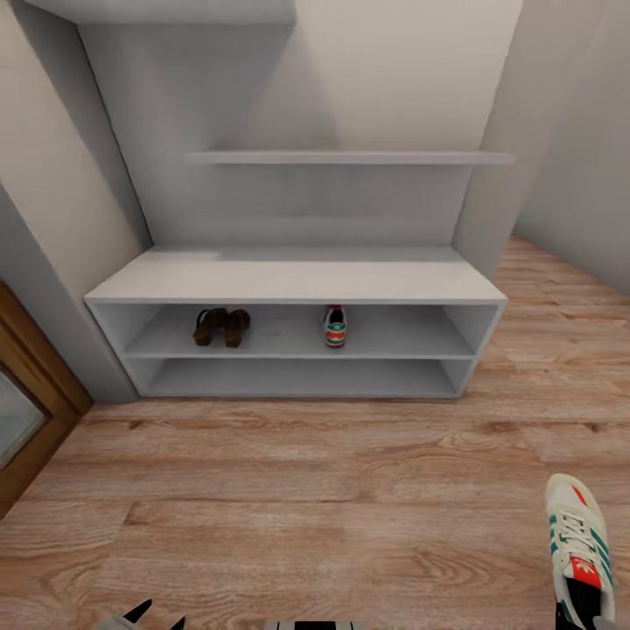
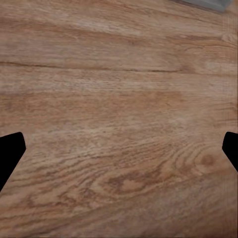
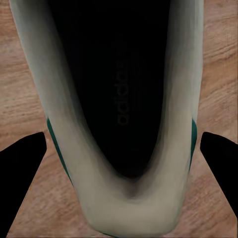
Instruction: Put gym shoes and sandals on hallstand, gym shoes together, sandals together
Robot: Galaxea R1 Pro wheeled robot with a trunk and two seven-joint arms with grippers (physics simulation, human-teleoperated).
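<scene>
On the upper tier of the pale grey hallstand (image 1: 297, 278) stand the two brown sandals (image 1: 221, 326) side by side at the left. One gym shoe (image 1: 335, 326) sits alone near the middle, heel toward me. The other gym shoe (image 1: 577, 542) hangs above the wood floor (image 1: 306, 507) at the bottom right. My right gripper (image 1: 584, 612) is shut on its heel end. In the right wrist view its fingers (image 3: 29, 168) press the sides of the shoe (image 3: 124, 198) around its dark opening. My left gripper (image 1: 159, 617) is open over bare floor (image 2: 119, 99).
A wood-framed door (image 1: 22, 411) stands at the left beside the rack. A wall shelf (image 1: 350, 157) hangs above the bench top. The lower tier (image 1: 297, 378) holds nothing. Open floor stretches between me and the rack, and on to the right.
</scene>
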